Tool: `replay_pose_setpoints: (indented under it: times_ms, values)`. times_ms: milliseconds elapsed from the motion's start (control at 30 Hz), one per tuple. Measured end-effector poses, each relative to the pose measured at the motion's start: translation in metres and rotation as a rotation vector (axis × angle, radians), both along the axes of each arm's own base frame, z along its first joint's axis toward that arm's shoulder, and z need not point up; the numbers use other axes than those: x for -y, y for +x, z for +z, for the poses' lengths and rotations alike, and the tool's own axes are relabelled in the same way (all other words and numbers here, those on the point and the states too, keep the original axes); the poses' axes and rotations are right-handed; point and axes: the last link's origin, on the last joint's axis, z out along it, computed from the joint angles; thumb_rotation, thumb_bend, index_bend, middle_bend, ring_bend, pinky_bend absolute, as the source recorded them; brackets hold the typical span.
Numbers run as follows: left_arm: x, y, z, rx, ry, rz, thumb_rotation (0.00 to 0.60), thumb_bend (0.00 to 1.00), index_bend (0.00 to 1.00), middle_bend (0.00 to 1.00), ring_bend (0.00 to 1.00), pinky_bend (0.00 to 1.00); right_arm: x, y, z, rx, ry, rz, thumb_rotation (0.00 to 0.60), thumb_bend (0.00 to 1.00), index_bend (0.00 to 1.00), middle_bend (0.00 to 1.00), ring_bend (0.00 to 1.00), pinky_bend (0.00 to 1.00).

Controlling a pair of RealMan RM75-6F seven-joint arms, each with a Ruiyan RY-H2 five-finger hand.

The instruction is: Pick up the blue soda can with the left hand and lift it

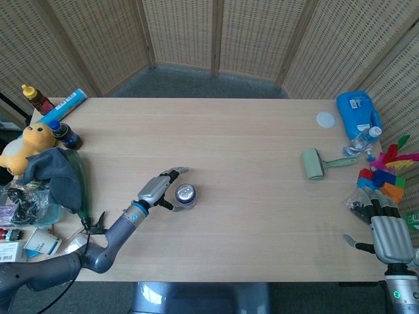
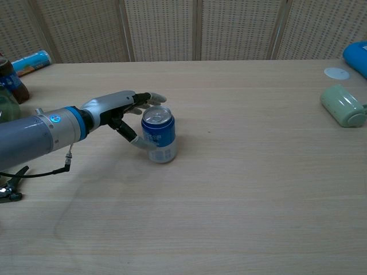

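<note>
The blue soda can (image 1: 185, 195) (image 2: 159, 134) stands upright on the wooden table (image 1: 249, 137), left of centre, silver top showing. My left hand (image 1: 159, 188) (image 2: 120, 109) reaches it from the left. Its fingers (image 2: 150, 98) stretch past the far side of the can's top, and the thumb (image 2: 136, 141) lies against the near left side low down. The hand is cupped around the can without closing, and the can rests on the table. My right hand (image 1: 391, 237) is raised over the table's near right corner, fingers spread, holding nothing.
A green lint roller (image 1: 313, 163) (image 2: 343, 106), a white lid (image 1: 325, 120), a blue jug (image 1: 358, 111) and coloured blocks (image 1: 383, 180) sit at the right. Bottles (image 1: 38, 98), a blue tube (image 1: 62, 106), a plush toy (image 1: 26, 144) and a grey cloth (image 1: 55, 173) crowd the left edge.
</note>
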Motion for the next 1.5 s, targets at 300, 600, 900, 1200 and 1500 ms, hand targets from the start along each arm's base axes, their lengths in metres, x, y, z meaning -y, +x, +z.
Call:
replay_pose_setpoints:
  times_ms: [300,600,900,1200,1500]
  values:
    - [-0.005,0.018,-0.017,0.037,0.036,-0.009,0.6,0.0,0.0,0.0,0.0,0.0,-0.002,0.0,-0.001,0.003,0.012,0.005,0.53,0.0,0.0,0.0,0.0,0.0]
    - [-0.011,0.025,-0.027,0.013,0.138,-0.017,0.6,0.0,0.3,0.12,0.14,0.26,-0.002,0.0,0.0,0.007,0.015,0.005,0.533,0.0,0.0,0.0,0.0,0.0]
    - [-0.012,0.026,-0.033,0.001,0.227,-0.002,0.6,0.08,0.66,0.47,0.43,0.49,-0.002,0.0,0.0,0.011,0.021,0.004,0.537,0.0,0.0,0.0,0.0,0.0]
    - [-0.017,0.027,-0.024,0.019,0.27,0.005,0.6,0.08,0.66,0.48,0.43,0.49,-0.004,-0.001,0.0,0.008,0.025,0.005,0.535,0.0,0.0,0.0,0.0,0.0]
    - [-0.023,0.042,-0.01,0.048,0.309,-0.019,0.6,0.08,0.64,0.45,0.44,0.49,-0.007,0.0,-0.002,0.005,0.028,0.006,0.537,0.0,0.0,0.0,0.0,0.0]
